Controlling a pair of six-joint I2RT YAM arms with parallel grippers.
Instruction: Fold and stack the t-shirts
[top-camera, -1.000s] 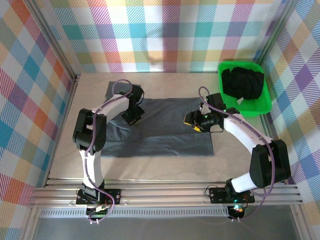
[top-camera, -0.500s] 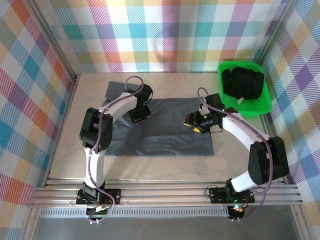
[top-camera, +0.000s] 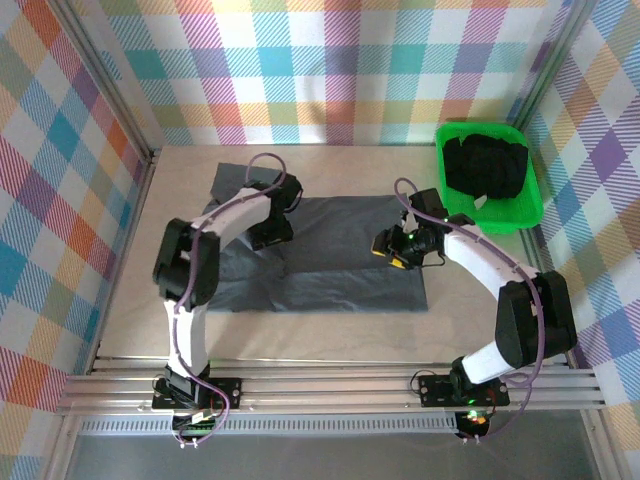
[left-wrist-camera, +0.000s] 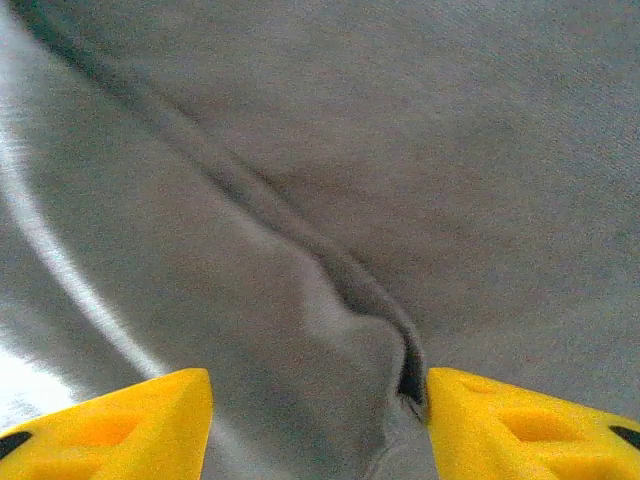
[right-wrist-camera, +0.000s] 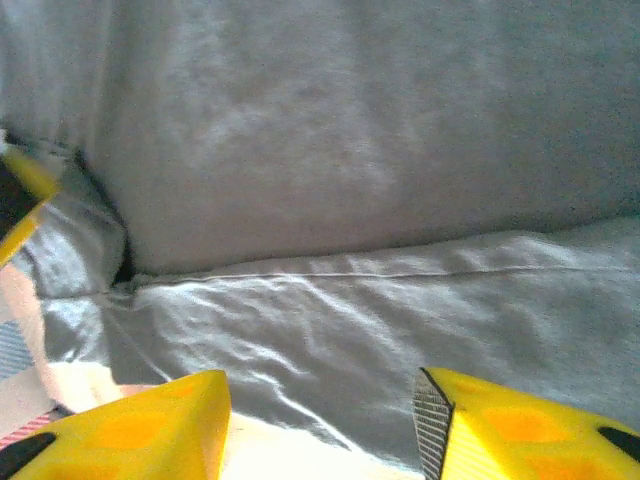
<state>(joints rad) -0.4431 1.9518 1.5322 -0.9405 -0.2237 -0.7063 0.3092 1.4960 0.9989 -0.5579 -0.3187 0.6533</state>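
T-shirt, slate grey (top-camera: 340, 260): spread flat, partly folded, mid-table (top-camera: 130, 300). Black t-shirts (top-camera: 487, 168): heaped in green bin (top-camera: 530, 215), far right corner. Left gripper (left-wrist-camera: 318, 395): fingers apart over a crease, empty. Right gripper (right-wrist-camera: 320, 400): fingers apart over a seam, empty.

Seen from above, the left arm (top-camera: 235, 215) covers the upper left part of the slate-grey t-shirt (top-camera: 340, 270), and the right arm (top-camera: 470, 250) overlaps its right edge. The black t-shirts (top-camera: 487, 165) heaped in the green bin (top-camera: 530, 205) merge into one dark mass, their number impossible to tell. The bottom edge cuts off the yellow fingers (left-wrist-camera: 130, 425) of the left gripper (left-wrist-camera: 315, 390) and of the right gripper (right-wrist-camera: 320, 390). A blurred yellow-and-black shape (right-wrist-camera: 20, 195) at the right wrist view's left edge cannot be identified
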